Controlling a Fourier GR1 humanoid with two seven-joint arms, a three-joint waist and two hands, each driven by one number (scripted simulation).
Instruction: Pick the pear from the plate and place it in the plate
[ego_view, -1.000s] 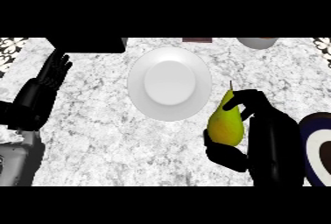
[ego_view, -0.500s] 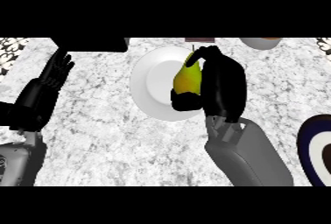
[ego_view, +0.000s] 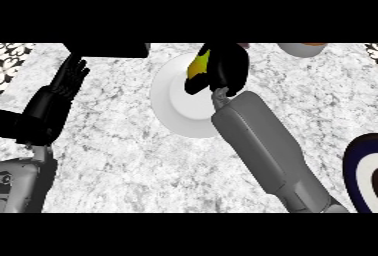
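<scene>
My right hand (ego_view: 229, 70): curled round the pear, fingers and thumb wrapped over it so that only part of the fruit shows. It sits at 12 o'clock in the view, over the far rim of the white plate.
Pear (ego_view: 198, 67): yellow-green, in my right hand's grasp, showing on the hand's 9 o'clock side. It lies over the white plate's rim at about 1 o'clock of that plate. I cannot tell whether it touches the plate or hangs just above it.
White plate (ego_view: 177, 107): round and plain, on the marble counter (ego_view: 140, 165), a little above the middle of the view. Its 1 to 3 o'clock part is hidden by my hand and wrist.
My right forearm (ego_view: 266, 145): grey, running from 5 o'clock at the lower edge up to the plate.
My left hand (ego_view: 66, 82): at 10 o'clock, well apart from the plate, fingers straight and pointing up, holding nothing, at rest.
My left forearm (ego_view: 18, 180): grey, at 8 o'clock by the left edge.
Dark-rimmed plate (ego_view: 362, 160): at 4 o'clock, cut by the right edge, dark blue rim with a white ring inside.
Grey bowl (ego_view: 299, 49): at 1 o'clock, cut by the top edge.
Dark block (ego_view: 107, 48): at 11 o'clock along the top edge, just above my left fingertips.
</scene>
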